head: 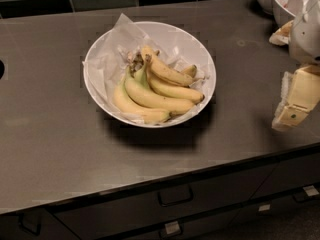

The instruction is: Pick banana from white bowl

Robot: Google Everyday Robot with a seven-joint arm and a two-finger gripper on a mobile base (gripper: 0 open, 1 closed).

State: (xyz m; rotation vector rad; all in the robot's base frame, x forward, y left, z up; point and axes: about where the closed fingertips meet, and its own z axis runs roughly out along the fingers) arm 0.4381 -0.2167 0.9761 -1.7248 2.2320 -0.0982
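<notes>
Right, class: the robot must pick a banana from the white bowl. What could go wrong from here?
1. The bananas overlap and their stems meet at one end, so lifting one may drag others along.
2. Crumpled paper lines the white bowl and could get pinched and pulled up.
3. The gripper hangs at the right, off the bowl, near the smaller bowls; a wide swing might knock them.

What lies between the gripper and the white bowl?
Only bare countertop, per the camera view; the gripper hangs at the right edge, the white bowl mid-counter.
</notes>
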